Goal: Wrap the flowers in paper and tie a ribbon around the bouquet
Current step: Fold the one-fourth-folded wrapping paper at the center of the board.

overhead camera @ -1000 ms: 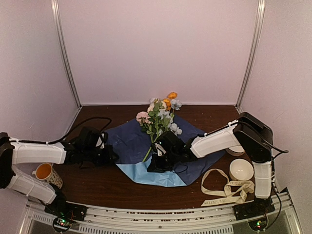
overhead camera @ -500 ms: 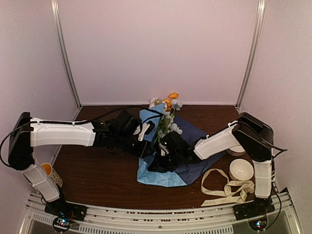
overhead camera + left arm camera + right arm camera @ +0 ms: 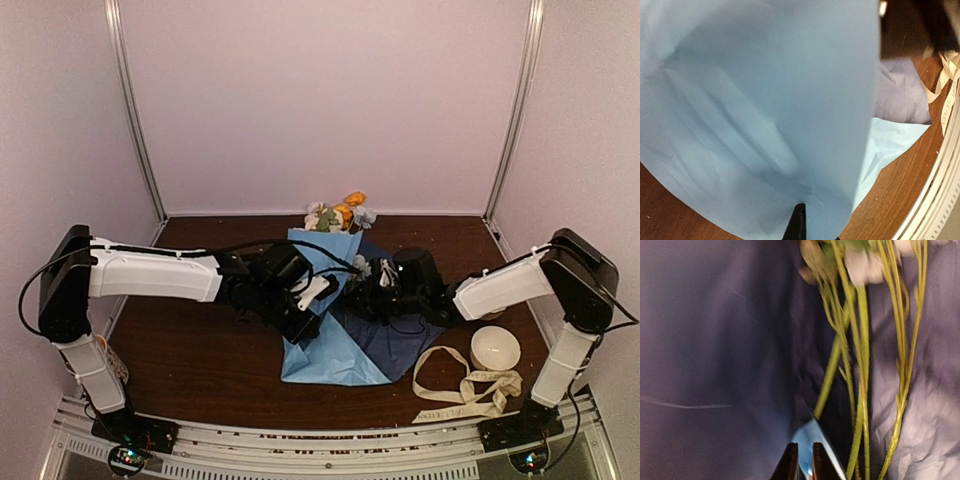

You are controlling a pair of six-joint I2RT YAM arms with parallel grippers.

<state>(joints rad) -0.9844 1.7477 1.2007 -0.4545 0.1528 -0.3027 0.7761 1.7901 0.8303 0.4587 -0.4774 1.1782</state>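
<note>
Plainly mid-wrap, with the first fold in hand. At the left gripper (image 3: 312, 305): clamped tight on a lifted edge of the paper (image 3: 322, 350), pale underside turned up and held over the middle of the sheet (in the left wrist view, little but that pale blue drape above the dark tip). At the right gripper (image 3: 367, 292): fingertips nearly together, only a thin slit between; no telling whether pinching or free, though seemingly not on the stems just beside it.

Outward from there: the flowers (image 3: 340, 214) lying on the darker side of the sheet, stems running under the raised flap, blooms poking past its far edge. Further out on the worktop (image 3: 190, 360), near the right arm's base: the ribbon (image 3: 462, 392) in a loose heap, untouched, just beside a white bowl (image 3: 495, 347).

Judged as perhaps a third done: no cone yet, no tie.

Next, probably: lay the held flap down over the stems and keep it pressed, then bring the opposite dark side across with the right gripper. Calls for pinning the stems against rolling under the thin sheet, and for a low, slow pull, to avoid tearing the tissue or letting it spring open.
</note>
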